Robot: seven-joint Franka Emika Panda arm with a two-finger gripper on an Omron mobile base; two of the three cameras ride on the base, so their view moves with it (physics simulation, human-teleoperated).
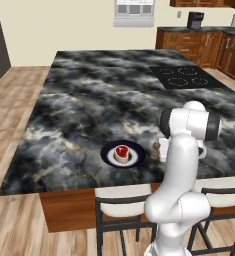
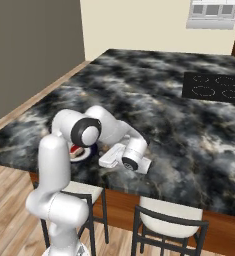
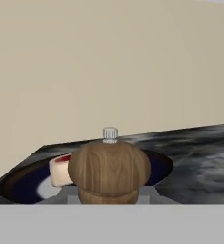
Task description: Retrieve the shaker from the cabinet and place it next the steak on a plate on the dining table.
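Left base view: arm bent low over dining table (image 1: 89,95), hand (image 1: 159,150) clenched on shaker (image 1: 155,149) beside plate (image 1: 109,156).

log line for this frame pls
phase: placing | gripper: shut on shaker | shaker: beside plate with steak, on dining table

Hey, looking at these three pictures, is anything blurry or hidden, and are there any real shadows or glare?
Left base view: even flat light, faint shadow under the plate, shaker small and half hidden by the arm. Right base view: arm covers part of the steak. Hand view: shaker looms large and soft-edged; no glare anywhere.
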